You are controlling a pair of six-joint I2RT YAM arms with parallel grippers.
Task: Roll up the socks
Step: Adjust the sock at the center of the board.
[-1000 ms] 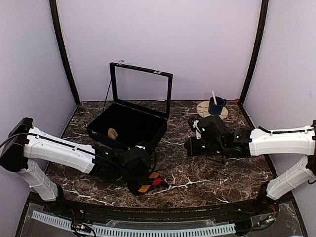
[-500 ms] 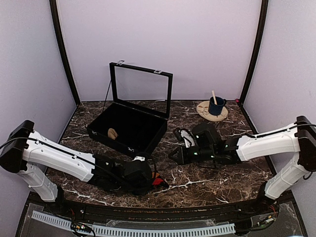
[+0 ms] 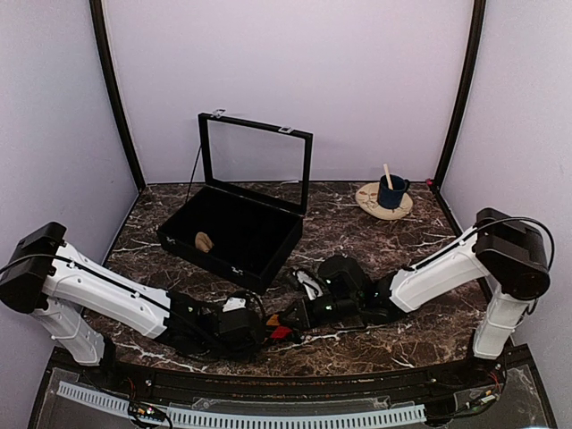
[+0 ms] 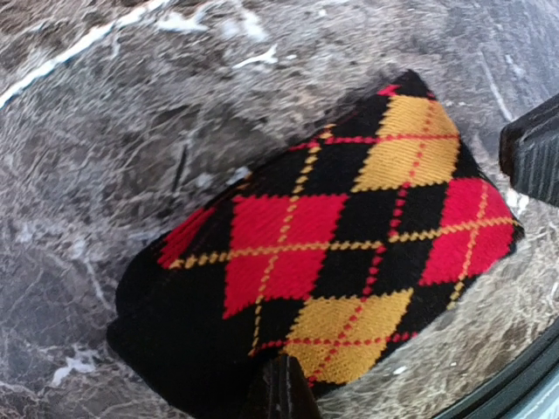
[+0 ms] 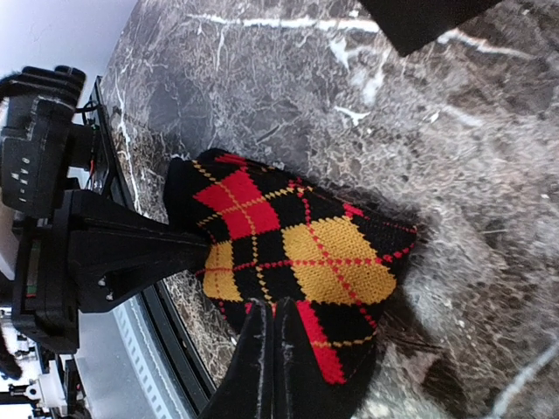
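Socks [image 4: 332, 253]: one folded bundle, black with red and yellow-orange argyle diamonds facing up, lying flat on the marble table [image 3: 357, 241] close to its near edge, between the two grippers. Left gripper [image 4: 278, 371]: jaws pressed together with no gap, tip meeting the near-left edge of the socks; whether any fabric is caught between the fingers cannot be told. Right gripper [image 5: 266, 319]: jaws likewise closed tight, fingers just off the opposite edge of the bundle, not touching it; no grip on the cloth. Black box [image 3: 237, 232]: farther back and to the left, glass lid standing upright, a small tan item [image 3: 204, 239] inside. Blue cup [image 3: 391, 190]: far right, on a round wooden mat [image 3: 371, 203], a stick standing in it.
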